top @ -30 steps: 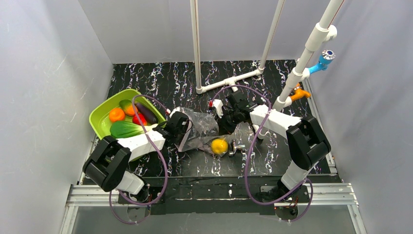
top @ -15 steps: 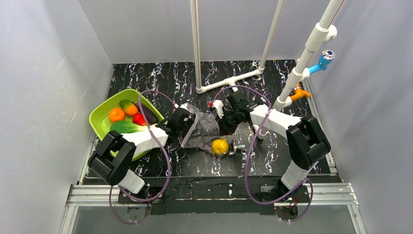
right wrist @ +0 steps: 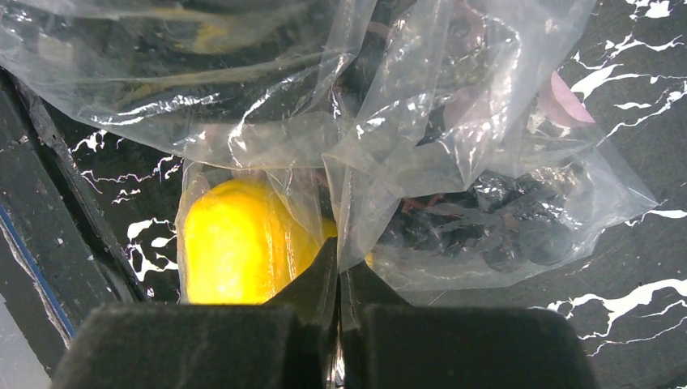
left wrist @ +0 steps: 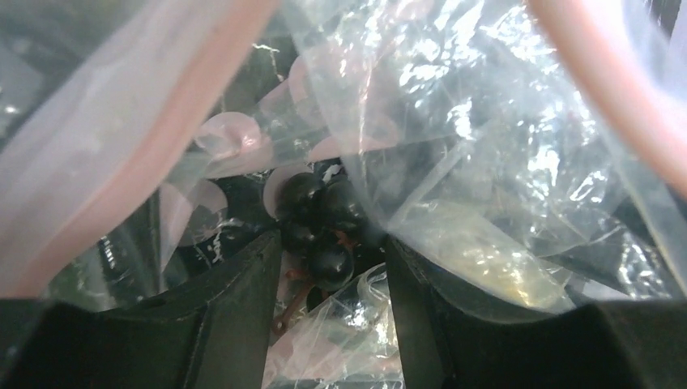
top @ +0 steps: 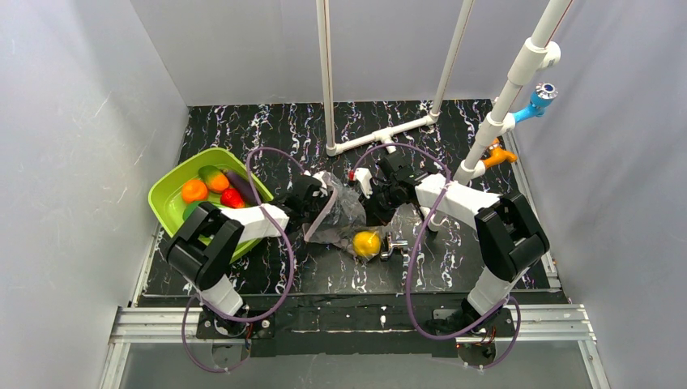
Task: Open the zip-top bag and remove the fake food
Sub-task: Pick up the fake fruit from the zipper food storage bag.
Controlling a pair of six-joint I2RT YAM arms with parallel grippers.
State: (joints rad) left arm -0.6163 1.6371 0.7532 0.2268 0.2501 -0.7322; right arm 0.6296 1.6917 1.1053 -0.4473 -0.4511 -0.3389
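Observation:
The clear zip-top bag [top: 340, 212] lies crumpled mid-table, and its pink zip strip [left wrist: 121, 162] arches over my left gripper [left wrist: 332, 243]. That gripper [top: 312, 198] reaches into the bag's mouth with its jaws open. A cluster of dark purple grapes [left wrist: 322, 223] sits just at the fingertips. My right gripper [right wrist: 339, 247] is shut on a fold of the bag [right wrist: 421, 121] at its far side [top: 374, 203]. A yellow lemon [right wrist: 235, 251] shows through the plastic at the bag's near corner [top: 366, 243]. Other fake food lies in the lime-green tray [top: 166, 198]: an orange [top: 194, 190], a red piece [top: 232, 197] and an eggplant [top: 241, 182].
A small metal fitting [top: 394, 243] lies right of the lemon. White pipes [top: 381, 134] stand behind the bag, with blue [top: 541, 99] and orange [top: 500, 154] fittings on the right pipe. Grey walls enclose the black marbled table [top: 324, 275].
My left arm has pushed rightward, deeper into the bag's mouth, lifting the zip strip over its gripper. The right gripper has stayed shut on the bag.

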